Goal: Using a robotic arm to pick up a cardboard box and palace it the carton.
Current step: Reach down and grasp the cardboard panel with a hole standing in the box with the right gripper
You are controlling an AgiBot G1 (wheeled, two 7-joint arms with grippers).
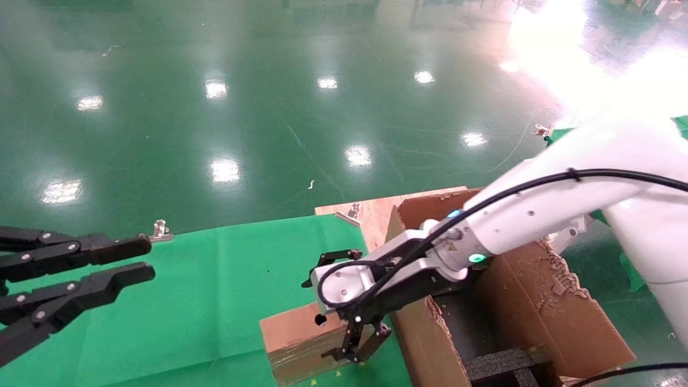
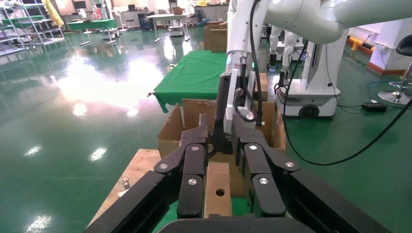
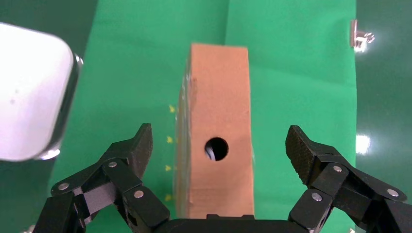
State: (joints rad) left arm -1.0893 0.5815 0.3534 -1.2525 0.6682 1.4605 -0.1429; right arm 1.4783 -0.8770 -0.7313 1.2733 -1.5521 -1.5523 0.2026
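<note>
The cardboard box (image 1: 293, 338) lies on the green cloth (image 1: 204, 301) that covers the bench, just beside the near wall of the carton (image 1: 543, 306) and apart from it by a thin strip of cloth. Its top face carries a small round hole (image 1: 321, 320), and its side shows shiny clear tape.

The robotic arm (image 1: 537, 209) reaches across the open carton toward the box. Its right claw (image 1: 357, 344) hangs over the end of the box nearest the carton, fingers spread wide (the right wrist view shows both fingertips (image 3: 142, 145) standing clear of the box (image 3: 218, 131) on either side, not touching it). Nothing is held in it.

The carton stands with ragged, torn flaps and black foam inserts (image 1: 500, 360) inside, partly on a bare wooden board (image 1: 371, 212) at the cloth's edge.

The left claw (image 1: 115, 263) hovers over the cloth well away from the box, on the side opposite the carton, its fingers apart with only a narrow gap and holding nothing. A metal clip (image 1: 160, 230) grips the cloth's far edge, near the left claw.
</note>
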